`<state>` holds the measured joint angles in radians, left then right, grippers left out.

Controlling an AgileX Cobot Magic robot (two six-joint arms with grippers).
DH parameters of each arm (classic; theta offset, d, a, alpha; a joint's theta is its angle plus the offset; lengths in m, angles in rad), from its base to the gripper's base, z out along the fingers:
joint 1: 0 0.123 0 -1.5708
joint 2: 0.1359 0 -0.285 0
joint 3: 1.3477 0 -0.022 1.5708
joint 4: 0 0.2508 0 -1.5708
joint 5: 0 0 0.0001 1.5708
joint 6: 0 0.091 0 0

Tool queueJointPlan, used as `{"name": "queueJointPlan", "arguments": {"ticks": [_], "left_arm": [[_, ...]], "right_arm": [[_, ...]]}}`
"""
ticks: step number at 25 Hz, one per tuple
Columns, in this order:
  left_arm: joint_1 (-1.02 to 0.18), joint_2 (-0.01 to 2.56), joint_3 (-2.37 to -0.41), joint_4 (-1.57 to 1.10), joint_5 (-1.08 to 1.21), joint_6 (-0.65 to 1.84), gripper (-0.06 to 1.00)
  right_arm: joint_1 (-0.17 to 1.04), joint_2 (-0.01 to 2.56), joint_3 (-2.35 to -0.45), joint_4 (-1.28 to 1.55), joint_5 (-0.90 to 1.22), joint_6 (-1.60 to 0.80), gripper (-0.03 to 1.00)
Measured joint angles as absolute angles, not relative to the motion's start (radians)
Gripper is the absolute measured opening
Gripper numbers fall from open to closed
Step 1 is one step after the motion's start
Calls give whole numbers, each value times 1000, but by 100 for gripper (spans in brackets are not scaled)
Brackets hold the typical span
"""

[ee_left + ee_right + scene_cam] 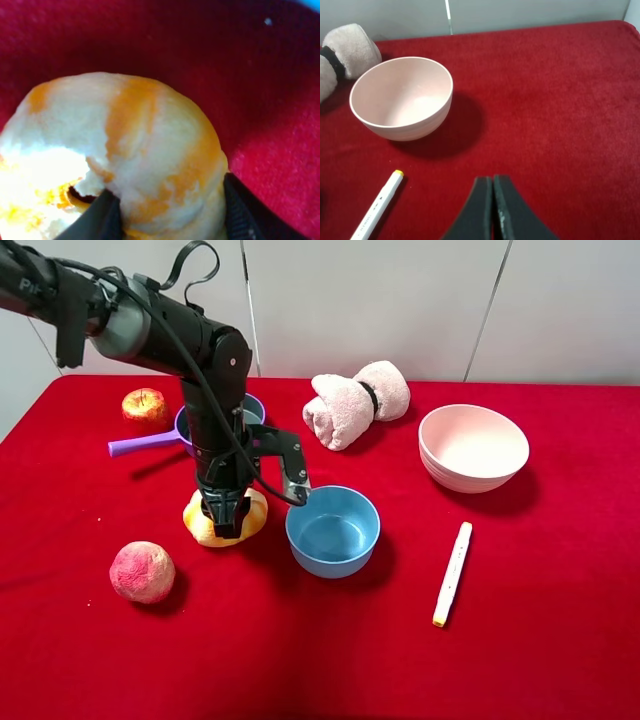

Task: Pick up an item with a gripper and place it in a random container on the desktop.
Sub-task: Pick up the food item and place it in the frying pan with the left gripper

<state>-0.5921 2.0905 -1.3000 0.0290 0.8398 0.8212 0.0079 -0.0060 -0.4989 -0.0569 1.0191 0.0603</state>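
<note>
The red table [560, 660] fills most of the high view. The left arm [200, 350] comes in from the back-left corner and bends straight down. Its casing shows white letters, of which only "Pi" can be read.

The pink bowl [470, 478] stands in the right half, toward the back edge. The rolled towel [355, 405] lies near the middle of the back edge. The blue bowl [330, 560] stands about in the middle of the table.

The purple pan [254, 405] sits behind the arm, and its handle points to the left edge.

The left gripper [228, 525] stands over the bread roll [202, 524], left of the middle and just beside the blue bowl. In the left wrist view the fingers [245, 215] press the roll from both sides, so they are gripping it (the roll seems to rest on the cloth).

The right gripper [493, 210] has its fingers closed together with nothing between them, well above the table.

The peach [142, 572] lies toward the front-left corner, and the apple [145, 405] lies near the back-left corner.

The marker [452, 573] lies right of the blue bowl. Its print is too small to read.

Bare cloth runs wide along the front edge and the right edge.
</note>
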Motion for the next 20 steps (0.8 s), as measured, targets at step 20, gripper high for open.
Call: {"name": "queueJointPlan", "arguments": {"ticks": [20], "left_arm": [[-592,1932,-1396,32,983,797,38]], "right_arm": [[8,-6,-499,-57,1019,60,-3]]}}
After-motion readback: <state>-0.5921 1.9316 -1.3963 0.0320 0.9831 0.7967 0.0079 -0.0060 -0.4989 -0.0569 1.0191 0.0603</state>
